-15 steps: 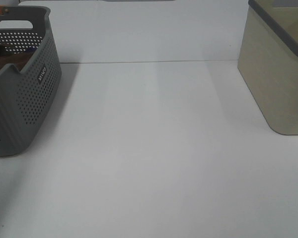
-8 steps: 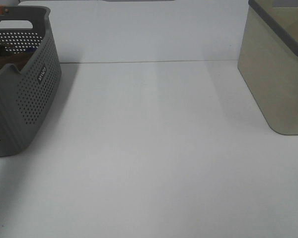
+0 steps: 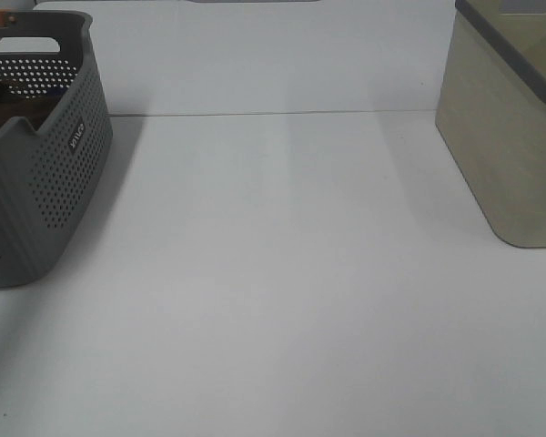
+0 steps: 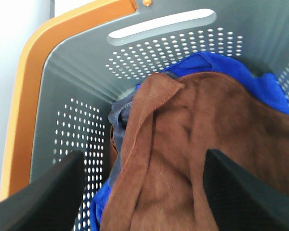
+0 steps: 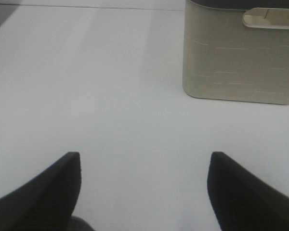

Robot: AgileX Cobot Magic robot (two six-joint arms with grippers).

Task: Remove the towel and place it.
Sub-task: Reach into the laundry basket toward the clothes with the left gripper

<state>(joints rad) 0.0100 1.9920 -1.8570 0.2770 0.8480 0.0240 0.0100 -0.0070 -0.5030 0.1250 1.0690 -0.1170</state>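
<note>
White tabletop (image 3: 282, 273), grey basket (image 3: 45, 200) with brown towel (image 4: 207, 125), beige bin (image 3: 505, 146); left pincer (image 4: 143, 159), right pincer (image 5: 145, 159) wide.

The left fingers (image 4: 41, 197) and the right fingers (image 5: 38, 192) are seen as broad, matte black wedges tapered to blunt, rounded tips.

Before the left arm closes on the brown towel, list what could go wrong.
1. The blue cloth shows around the towel, seemingly beneath it; a deep pinch by the open left fingers might lift both.
2. The towel is bunched near the perforated wall of the grey basket; one finger might catch the wall and drag the basket.
3. A grip on one fold may let the rest snag on the rim.
</note>
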